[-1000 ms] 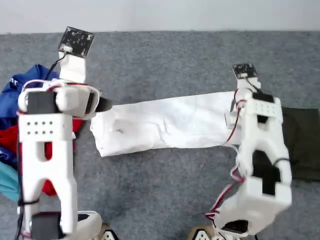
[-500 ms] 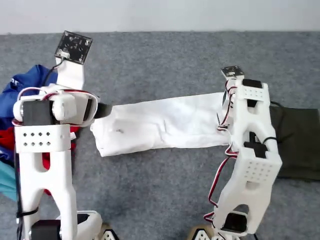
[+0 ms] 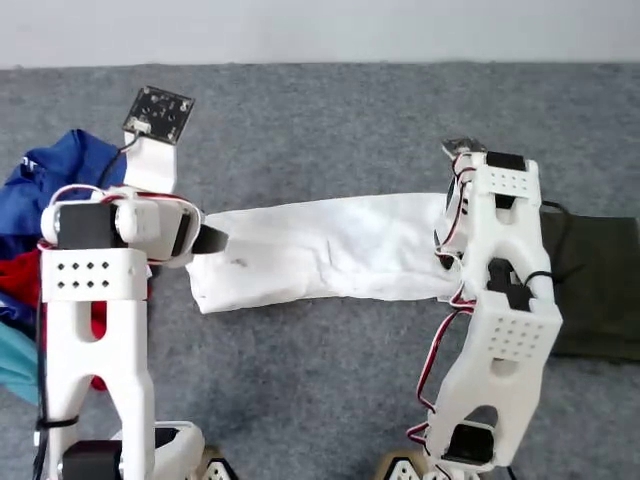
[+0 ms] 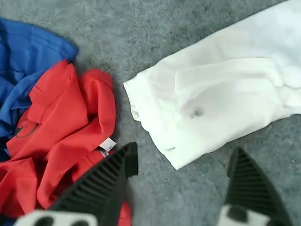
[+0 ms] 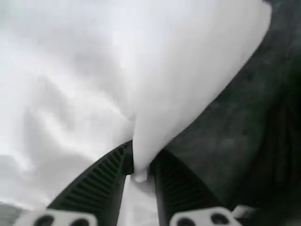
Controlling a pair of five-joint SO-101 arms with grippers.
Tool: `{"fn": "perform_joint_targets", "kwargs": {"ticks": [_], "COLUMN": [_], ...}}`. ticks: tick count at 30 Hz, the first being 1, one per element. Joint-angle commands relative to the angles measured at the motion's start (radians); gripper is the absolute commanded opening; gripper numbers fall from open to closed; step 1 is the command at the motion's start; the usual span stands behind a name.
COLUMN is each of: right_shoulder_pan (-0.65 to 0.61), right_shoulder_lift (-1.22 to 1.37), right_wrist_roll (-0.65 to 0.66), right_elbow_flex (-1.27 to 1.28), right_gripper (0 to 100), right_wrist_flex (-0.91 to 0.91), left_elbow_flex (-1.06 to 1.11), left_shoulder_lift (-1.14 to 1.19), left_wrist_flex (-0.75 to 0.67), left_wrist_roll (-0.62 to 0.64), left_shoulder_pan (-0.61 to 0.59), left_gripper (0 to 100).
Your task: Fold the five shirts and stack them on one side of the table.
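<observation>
High view: a long white cotton shirt (image 3: 330, 255) lies stretched across the grey felt-covered counter (image 3: 330, 120), with an arm at each end.
The left gripper (image 4: 184, 160) hangs over the white shirt's folded end, its jaws wide and holding nothing. The right gripper (image 5: 141, 160) has its jaws pinched tight on a raised ridge of that shirt's other end. A crumpled red shirt (image 4: 70, 132) and a rumpled blue shirt (image 4: 23, 61) are heaped just beside the folded end (a teal cloth (image 3: 12, 360) among them), and a flat dark olive shirt (image 3: 600, 290) lies at the pinched end.
</observation>
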Motion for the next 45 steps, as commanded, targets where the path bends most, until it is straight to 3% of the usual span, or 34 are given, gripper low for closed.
{"fn": "perform_joint_targets", "kwargs": {"ticks": [1,12,20,28,42,45], "right_shoulder_pan": [-0.074,-0.464,-0.720,-0.811,-0.900,-0.917], "right_shoulder_lift": [-0.140,-0.302,-0.289,-0.180,-0.007,0.031], "right_wrist_roll": [-0.011,-0.011,-0.012,-0.114,-0.130,-0.130], "right_elbow_flex": [-0.052,-0.055,-0.052,-0.061,-0.245,-0.301], "right_gripper": [1.0,1.0,1.0,1.0,1.1,1.1], "right_wrist_flex": [0.077,0.131,0.001,-0.150,-0.153,-0.159], "left_elbow_flex": [0.010,0.008,0.010,0.008,0.004,-0.019], "left_shoulder_lift": [-0.035,-0.035,-0.035,-0.035,-0.037,-0.037], "left_wrist_flex": [-0.002,0.005,0.006,0.018,0.018,0.017], "left_wrist_roll": [-0.009,-0.006,-0.006,-0.006,-0.008,-0.005], "left_shoulder_pan": [-0.006,-0.176,-0.235,-0.235,-0.238,-0.301], "left_gripper": [31,31,31,31,31,31]}}
